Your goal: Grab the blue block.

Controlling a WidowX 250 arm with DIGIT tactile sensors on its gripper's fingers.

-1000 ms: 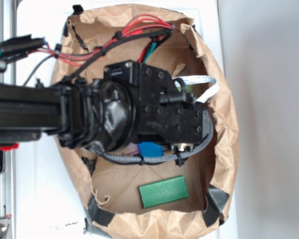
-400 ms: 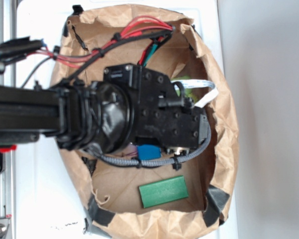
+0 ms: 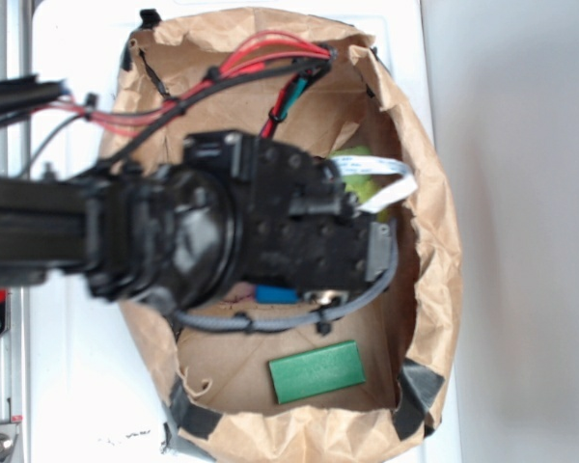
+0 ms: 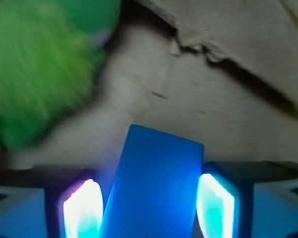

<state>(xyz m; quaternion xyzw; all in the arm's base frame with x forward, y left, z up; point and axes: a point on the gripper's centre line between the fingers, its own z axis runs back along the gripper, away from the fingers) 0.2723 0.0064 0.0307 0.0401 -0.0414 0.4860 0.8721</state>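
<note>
**Straddling the blue block inside the paper bag**

Reaching in from the left edge of the exterior view, the black WidowX arm point(image 3: 174, 241) hangs over an opened brown paper bag point(image 3: 434, 251) that lies on a white counter point(image 3: 68, 386). Most of the bag's floor is covered by the wrist housing; red and black cables point(image 3: 241, 68) run from it toward the bag's far rim.

In the wrist view the gripper point(image 4: 149, 206) is partly open, its two fingers point(image 4: 82, 208) glowing pale blue-white on either side of the blue block point(image 4: 154, 183). The block stands between them, leaning slightly, its rounded top corners clear of the fingers. A narrow gap shows on the left only, and whether either finger touches the block cannot be told from this angle.

From the exterior view only a thin strip of the blue block point(image 3: 275, 294) shows, just under the lower edge of the wrist housing, near the middle of the bag's floor.

A flat dark green block point(image 3: 317, 370) lies apart from it, toward the bag's near rim. A fuzzy bright green object point(image 4: 37, 64), blurred, fills the upper left of the wrist view, beyond the block.
</note>
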